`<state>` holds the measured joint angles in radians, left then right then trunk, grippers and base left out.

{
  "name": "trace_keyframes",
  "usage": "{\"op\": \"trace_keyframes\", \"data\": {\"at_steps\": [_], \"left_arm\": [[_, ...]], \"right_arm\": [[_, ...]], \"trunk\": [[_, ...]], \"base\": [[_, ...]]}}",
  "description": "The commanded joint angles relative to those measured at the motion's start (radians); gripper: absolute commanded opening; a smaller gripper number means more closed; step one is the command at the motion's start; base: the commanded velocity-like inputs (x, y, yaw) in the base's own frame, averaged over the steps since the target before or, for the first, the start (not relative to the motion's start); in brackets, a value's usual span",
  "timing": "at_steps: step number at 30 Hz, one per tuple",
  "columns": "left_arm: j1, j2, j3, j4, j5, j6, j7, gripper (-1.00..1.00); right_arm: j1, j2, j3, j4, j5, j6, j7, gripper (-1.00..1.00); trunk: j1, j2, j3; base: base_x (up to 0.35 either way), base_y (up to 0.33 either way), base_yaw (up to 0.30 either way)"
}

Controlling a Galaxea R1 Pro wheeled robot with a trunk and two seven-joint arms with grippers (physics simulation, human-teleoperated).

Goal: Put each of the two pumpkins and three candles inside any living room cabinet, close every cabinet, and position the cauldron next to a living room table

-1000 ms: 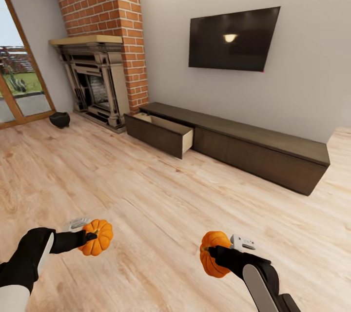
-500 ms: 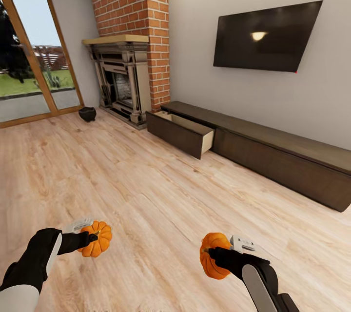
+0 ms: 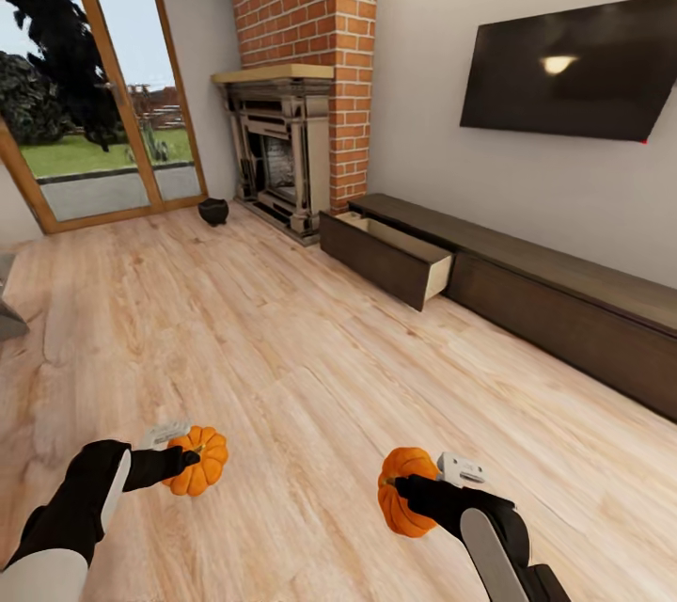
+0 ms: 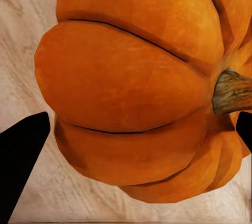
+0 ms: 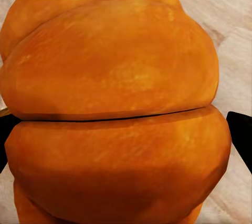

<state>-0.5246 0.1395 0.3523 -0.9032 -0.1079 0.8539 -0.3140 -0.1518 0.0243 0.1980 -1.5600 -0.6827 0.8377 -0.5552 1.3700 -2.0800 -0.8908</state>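
I hold two orange ribbed pumpkins low over the wooden floor. My left gripper point(image 3: 192, 460) is shut on the left pumpkin point(image 3: 201, 462), whose brown stem point(image 4: 231, 91) shows between the black fingers point(image 4: 21, 166). The right pumpkin point(image 3: 402, 491) sits in my shut right gripper point(image 3: 399, 488), and its ribs point(image 5: 115, 113) span the space between the fingertips point(image 5: 240, 135). Along the far right wall runs the long dark-brown cabinet point(image 3: 555, 306), with its left drawer point(image 3: 387, 256) pulled out and pale inside. Near the fireplace, the black cauldron point(image 3: 214, 211) stands on the floor. No candles are in view.
A brick chimney with a fireplace point(image 3: 280, 152) stands in the far corner. A dark TV point(image 3: 574, 75) hangs above the cabinet. Tall glass doors point(image 3: 103, 113) line the left wall. A grey edge point(image 3: 6, 306) pokes in at the left. Open wooden floor point(image 3: 282, 367) lies between me and the cabinet.
The whole view has swung left, so the fireplace, cabinet and cauldron sit further right in the picture. Both grippers keep their pumpkins in about the same place.
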Motion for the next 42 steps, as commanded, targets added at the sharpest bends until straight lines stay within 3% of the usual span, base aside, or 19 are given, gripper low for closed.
{"op": "trace_keyframes", "data": {"at_steps": [1,15,19,29,42], "left_arm": [[0.0,-0.003,0.0,0.0,0.0,0.0,0.001,-1.0],[0.0,-0.027,0.0,0.001,0.0,0.005,0.02,-1.0],[0.0,-0.031,0.0,0.002,0.0,0.005,0.049,-1.0],[0.0,-0.041,0.0,0.001,0.0,0.008,0.053,-1.0],[0.0,-0.041,-0.001,0.0,0.001,0.013,0.047,-1.0]], "right_arm": [[0.0,0.0,0.0,0.0,0.0,-0.001,0.002,-1.0],[0.0,-0.001,0.001,-0.002,0.002,-0.003,0.004,-1.0],[0.0,-0.001,0.001,-0.002,0.002,-0.003,0.001,-1.0],[0.0,0.0,0.001,-0.002,0.0,-0.003,0.0,-1.0],[0.0,0.0,0.019,0.0,0.003,-0.006,-0.002,-1.0]], "trunk": [[-0.004,0.007,0.003],[-0.058,0.105,0.047],[-0.073,0.133,0.062],[-0.111,0.203,0.098],[-0.111,0.203,0.098]], "base": [[0.0,0.0,0.138],[0.0,0.0,0.02],[0.0,0.0,0.197],[0.0,0.0,0.274],[0.082,0.0,0.287]]}}
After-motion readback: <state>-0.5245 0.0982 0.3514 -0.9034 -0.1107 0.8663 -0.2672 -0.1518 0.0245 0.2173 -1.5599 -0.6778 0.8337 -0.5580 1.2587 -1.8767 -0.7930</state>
